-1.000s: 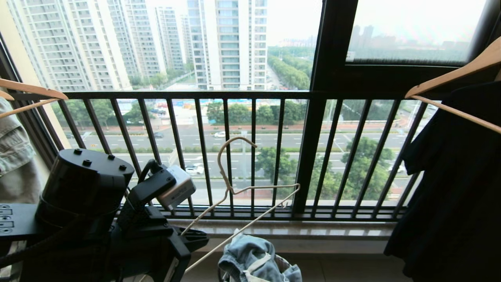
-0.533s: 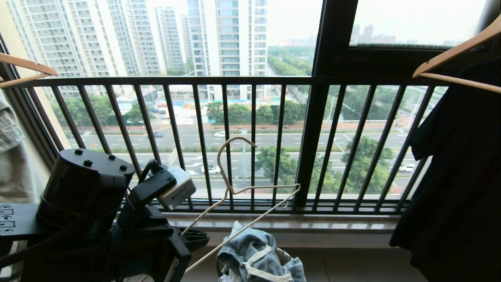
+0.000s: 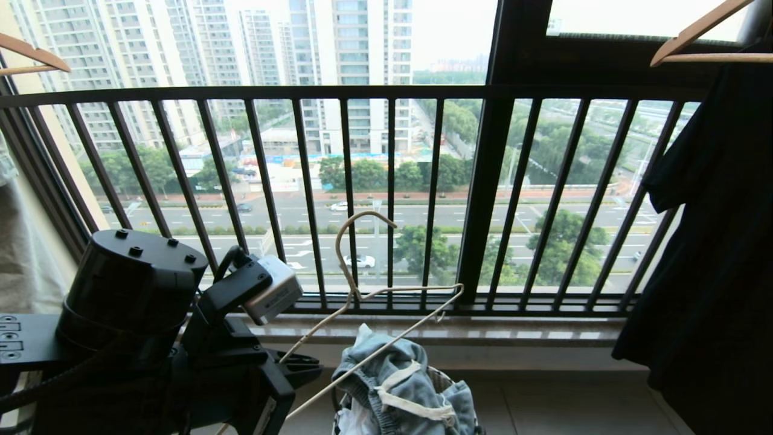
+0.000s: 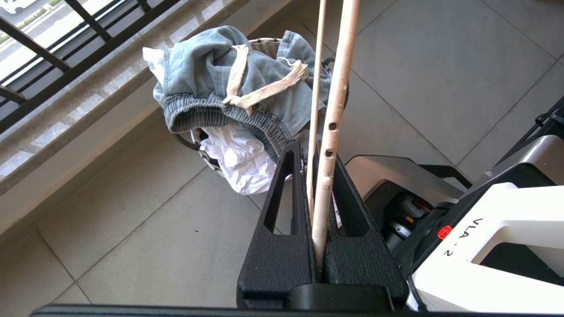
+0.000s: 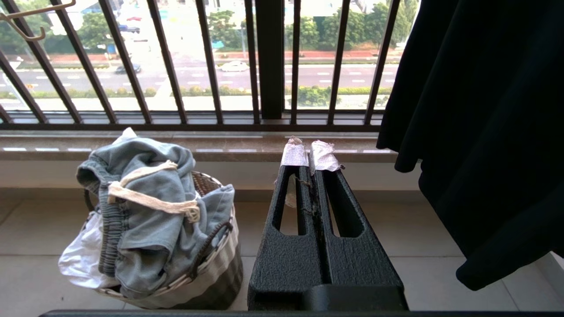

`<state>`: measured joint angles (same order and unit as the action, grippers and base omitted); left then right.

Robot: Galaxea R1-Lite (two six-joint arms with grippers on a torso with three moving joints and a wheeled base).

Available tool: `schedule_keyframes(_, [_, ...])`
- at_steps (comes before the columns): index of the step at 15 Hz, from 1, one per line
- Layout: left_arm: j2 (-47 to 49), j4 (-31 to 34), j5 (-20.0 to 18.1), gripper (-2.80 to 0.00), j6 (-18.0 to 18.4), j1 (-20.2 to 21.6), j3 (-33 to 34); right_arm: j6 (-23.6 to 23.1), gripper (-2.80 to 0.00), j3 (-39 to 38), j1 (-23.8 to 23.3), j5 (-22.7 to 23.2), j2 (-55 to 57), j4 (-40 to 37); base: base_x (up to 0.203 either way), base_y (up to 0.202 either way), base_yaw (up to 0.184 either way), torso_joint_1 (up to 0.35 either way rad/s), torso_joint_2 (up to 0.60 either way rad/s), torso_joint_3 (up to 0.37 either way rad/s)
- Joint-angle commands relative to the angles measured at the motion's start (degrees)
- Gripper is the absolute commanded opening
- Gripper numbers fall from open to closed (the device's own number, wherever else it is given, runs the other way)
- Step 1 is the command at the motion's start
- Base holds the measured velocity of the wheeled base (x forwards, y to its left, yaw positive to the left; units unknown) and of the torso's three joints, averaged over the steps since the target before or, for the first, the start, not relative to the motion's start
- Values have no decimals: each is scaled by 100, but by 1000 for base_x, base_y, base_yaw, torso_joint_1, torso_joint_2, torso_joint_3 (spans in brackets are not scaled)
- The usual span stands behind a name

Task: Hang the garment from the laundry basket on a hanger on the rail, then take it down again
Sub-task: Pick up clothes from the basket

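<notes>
The garment (image 3: 398,386), blue-grey denim shorts with a cream drawstring, lies heaped over the laundry basket (image 5: 211,264) on the tiled floor below the window sill. The wrist views also show the garment (image 4: 211,83) (image 5: 150,207). My left gripper (image 4: 307,149) is shut on the hanger (image 4: 335,101), gripping two of its thin cream wires. In the head view the hanger (image 3: 362,293) slants up from the left gripper (image 3: 305,370), hook uppermost, above the basket. My right gripper (image 5: 309,154) is shut and empty, beside the basket. The rail is out of view.
A black barred window railing (image 3: 386,93) and a stone sill (image 3: 483,329) stand behind the basket. A black shirt (image 3: 712,241) hangs at the right on a wooden hanger (image 3: 694,33). Another wooden hanger (image 3: 30,57) and pale cloth (image 3: 24,260) are at the left.
The head view has sunk: railing, wooden hangers and shirt have slid up the picture and more of the garment and basket shows. The left arm and hanger keep their place.
</notes>
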<state>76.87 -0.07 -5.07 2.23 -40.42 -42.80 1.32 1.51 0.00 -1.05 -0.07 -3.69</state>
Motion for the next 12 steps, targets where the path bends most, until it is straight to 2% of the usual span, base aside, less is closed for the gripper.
schedule_keyframes(1, [-6, 2, -3, -280, 5, -1, 9, 0, -280, -2, 0, -1, -1, -7, 0, 0, 0, -196, 502, 307])
schedule_keyframes(12, [-3, 7, -3, -280, 14, -1, 9, 0, -280, 0, 0, -1, -1, -1, 0, 0, 0, -152, 471, 321])
